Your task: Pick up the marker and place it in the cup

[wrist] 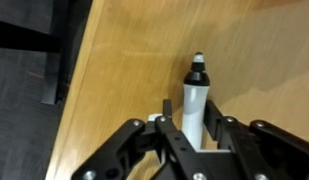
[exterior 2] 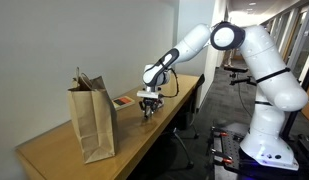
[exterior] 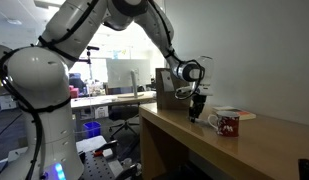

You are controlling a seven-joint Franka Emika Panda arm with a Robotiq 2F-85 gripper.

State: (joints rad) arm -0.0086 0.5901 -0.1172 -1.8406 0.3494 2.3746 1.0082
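Black linkages of the gripper [wrist: 198, 122] fill the bottom of the wrist view, and between its fingers [wrist: 226, 128] lies the marker [wrist: 197, 95]. The marker has a pale grey body with a dark cap at the far end. It points straight away from the wrist over the wooden table [wrist: 124, 70]. The fingers stand close on either side of the marker's lower half. The pictures do not show whether they press on it or only bracket it. The capped end sticks out well past the fingertips.

In an exterior view the gripper [exterior: 197, 113] points straight down and reaches the tabletop [exterior: 264, 150], near its front edge. The marker itself is too small to make out there.

The cup [exterior: 226, 124], red-and-white patterned with a white rim, stands upright just beside the gripper on the same table, apart from it. Its inside is not visible from this angle, so its contents cannot be told. A flat thing [exterior: 246, 115] lies just behind it.

A brown paper bag [exterior 2: 92, 120] stands upright in an exterior view with its top open. It is nearer the camera than the gripper [exterior 2: 148, 108] and apart from it. What the bag holds is hidden. The cup cannot be picked out with certainty in that view.
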